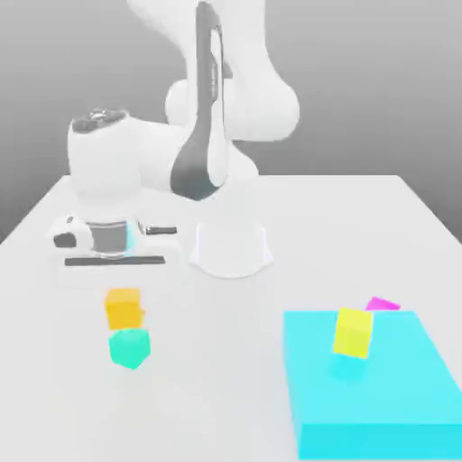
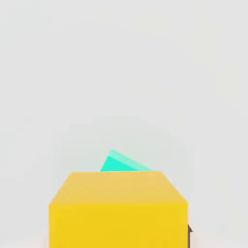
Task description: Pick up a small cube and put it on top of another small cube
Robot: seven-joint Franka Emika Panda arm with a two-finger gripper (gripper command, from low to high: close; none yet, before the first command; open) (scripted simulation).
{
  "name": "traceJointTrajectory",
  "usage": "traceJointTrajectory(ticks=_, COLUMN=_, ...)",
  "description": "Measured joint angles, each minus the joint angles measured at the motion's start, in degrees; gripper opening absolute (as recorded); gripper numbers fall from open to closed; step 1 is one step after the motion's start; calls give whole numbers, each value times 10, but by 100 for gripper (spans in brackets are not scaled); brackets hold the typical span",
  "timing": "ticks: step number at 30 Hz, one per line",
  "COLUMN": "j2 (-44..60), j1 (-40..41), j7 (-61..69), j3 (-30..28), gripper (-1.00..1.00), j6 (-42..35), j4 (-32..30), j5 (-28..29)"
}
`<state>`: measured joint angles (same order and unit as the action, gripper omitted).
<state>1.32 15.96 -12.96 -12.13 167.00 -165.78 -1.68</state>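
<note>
While the orange cube (image 1: pixel 124 308) was up off the table near the teal cube (image 1: pixel 129 348), not stacked, the gripper (image 1: pixel 115 261) held it between its fingers, so placing it on the teal cube probably came next.

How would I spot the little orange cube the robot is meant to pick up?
Start at the white table and find the big cyan slab; look across to the exterior view's left. Two small cubes are there. The orange-yellow cube is behind the teal-green cube, held in the gripper.

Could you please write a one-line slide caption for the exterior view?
Orange cube held in the Panda hand, near teal cube on the white table; yellow block on cyan slab.
</note>
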Motion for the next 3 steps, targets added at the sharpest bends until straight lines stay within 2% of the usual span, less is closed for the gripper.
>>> traceJointTrajectory(ticks=1, j2=15, j1=2, j7=10, j3=6, gripper=100, j6=14, j4=1, j5=-14)
traceJointTrajectory(ticks=3, j2=15, j1=2, j7=10, j3=6, gripper=100, j6=14, j4=1, j5=-14)
